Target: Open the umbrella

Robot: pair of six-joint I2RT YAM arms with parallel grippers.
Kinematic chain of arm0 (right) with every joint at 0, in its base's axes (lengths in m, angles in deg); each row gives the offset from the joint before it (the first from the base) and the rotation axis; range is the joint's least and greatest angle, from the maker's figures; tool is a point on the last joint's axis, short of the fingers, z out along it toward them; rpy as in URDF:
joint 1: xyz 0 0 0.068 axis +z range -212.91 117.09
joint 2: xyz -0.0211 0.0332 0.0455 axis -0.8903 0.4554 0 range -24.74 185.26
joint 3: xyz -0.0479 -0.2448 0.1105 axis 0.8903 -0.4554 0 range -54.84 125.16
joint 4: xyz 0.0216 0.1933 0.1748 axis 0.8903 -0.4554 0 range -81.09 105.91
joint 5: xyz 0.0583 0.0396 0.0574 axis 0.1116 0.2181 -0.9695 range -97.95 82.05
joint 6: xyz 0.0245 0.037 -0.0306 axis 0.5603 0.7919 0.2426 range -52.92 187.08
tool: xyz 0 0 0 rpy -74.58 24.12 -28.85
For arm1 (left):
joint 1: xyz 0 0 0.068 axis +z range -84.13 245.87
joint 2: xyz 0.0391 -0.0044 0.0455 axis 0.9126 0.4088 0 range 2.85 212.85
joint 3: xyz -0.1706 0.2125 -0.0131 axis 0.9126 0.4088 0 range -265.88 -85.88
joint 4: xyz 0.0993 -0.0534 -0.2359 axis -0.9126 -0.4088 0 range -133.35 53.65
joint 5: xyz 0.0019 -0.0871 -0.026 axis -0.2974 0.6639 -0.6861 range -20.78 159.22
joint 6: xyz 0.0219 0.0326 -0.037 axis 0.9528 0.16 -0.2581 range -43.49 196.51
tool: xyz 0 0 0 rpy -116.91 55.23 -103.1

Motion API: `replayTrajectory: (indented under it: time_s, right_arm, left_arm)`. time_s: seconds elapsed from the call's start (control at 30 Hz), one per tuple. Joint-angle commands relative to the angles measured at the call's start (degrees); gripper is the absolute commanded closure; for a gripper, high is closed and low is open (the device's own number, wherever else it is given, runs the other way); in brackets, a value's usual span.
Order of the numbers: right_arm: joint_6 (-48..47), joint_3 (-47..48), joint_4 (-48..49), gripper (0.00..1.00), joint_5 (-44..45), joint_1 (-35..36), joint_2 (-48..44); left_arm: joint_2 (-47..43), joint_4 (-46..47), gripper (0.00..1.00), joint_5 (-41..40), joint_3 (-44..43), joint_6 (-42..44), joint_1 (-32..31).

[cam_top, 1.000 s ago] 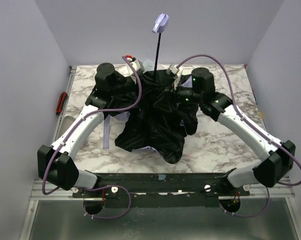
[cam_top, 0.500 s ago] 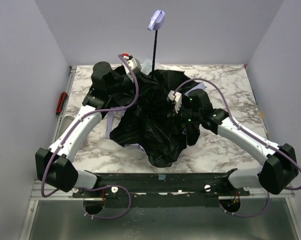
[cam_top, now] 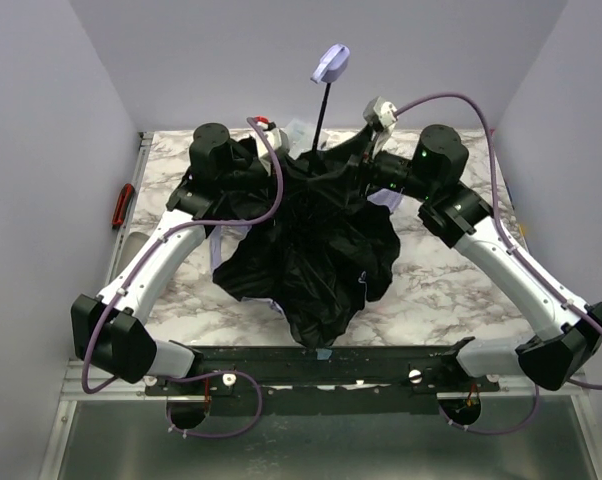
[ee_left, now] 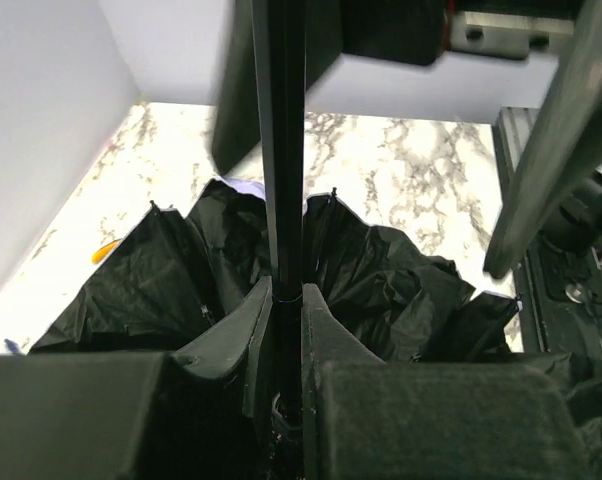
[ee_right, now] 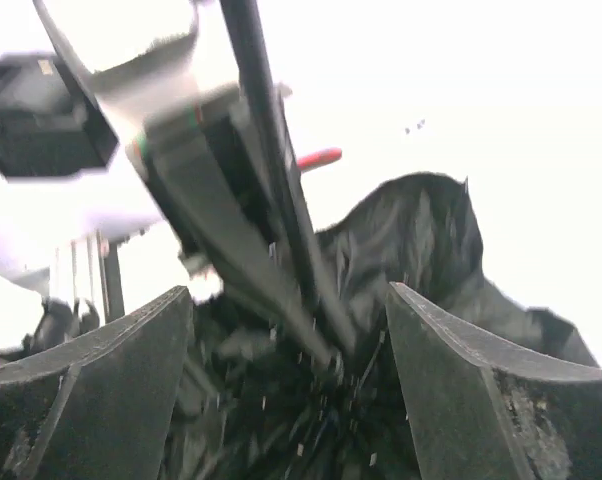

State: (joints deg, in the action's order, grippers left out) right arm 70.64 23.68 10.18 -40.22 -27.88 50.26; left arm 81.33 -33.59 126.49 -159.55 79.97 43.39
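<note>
The umbrella point(cam_top: 311, 250) lies with its black lining up, crumpled across the middle of the marble table point(cam_top: 451, 290). Its thin black shaft point(cam_top: 321, 110) rises at the back, tilted right, up to the lavender handle knob point(cam_top: 331, 63). My left gripper point(ee_left: 287, 300) is shut on the shaft point(ee_left: 281, 150) just above the folds of black fabric point(ee_left: 181, 270). My right gripper point(ee_right: 291, 330) stands open at the back right of the canopy; its fingers point(ee_right: 131, 350) straddle the shaft point(ee_right: 271, 170) and ribs without touching them. That wrist view is blurred.
A red-handled tool point(cam_top: 123, 205) lies off the table's left edge. White walls close in the table on the left, back and right. Purple cables point(cam_top: 271, 190) loop over both arms. The metal rail point(cam_top: 321, 365) with the arm bases runs along the near edge.
My right gripper rose straight up, beside the shaft, and its jaws widened. The handle knob swung right. The left gripper kept its hold.
</note>
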Motion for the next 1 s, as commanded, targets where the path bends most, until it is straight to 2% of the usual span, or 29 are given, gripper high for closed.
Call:
replayTrajectory:
  time_s: [0.0, 0.1, 0.23, 0.5, 0.63, 0.8, 0.97]
  right_arm:
    - [6.9, 3.4, 12.0, 0.21, 1.1, 0.0, 2.7]
    - [7.4, 3.7, 16.0, 0.29, 1.4, 0.0, 3.8]
    - [6.6, 3.8, 18.3, 0.45, 3.6, 0.0, 4.6]
    - [6.0, 5.6, 24.6, 0.56, 8.1, 0.0, 3.9]
    - [5.7, 6.4, 27.3, 0.65, 8.6, 0.0, 4.3]
    - [7.7, 6.7, 31.2, 0.66, 9.0, 0.0, 4.7]
    - [8.7, 8.9, 34.5, 0.76, 10.6, 0.1, 5.6]
  left_arm:
    - [-0.2, -0.2, 1.00, 5.0, -2.7, 1.8, -1.8]
    - [-0.3, -0.3, 1.00, 5.6, -2.4, 1.6, -2.7]
    - [-0.3, 0.4, 1.00, 6.7, -2.1, -0.2, -3.3]
    - [0.3, -0.2, 1.00, 6.1, -0.6, -1.8, -3.5]
    - [1.2, -1.0, 1.00, 6.4, -1.3, -2.2, -3.8]
    - [2.0, -2.6, 1.00, 6.2, -2.2, -1.1, -4.2]
    - [2.1, -4.5, 1.00, 6.3, -1.7, -0.6, -4.4]
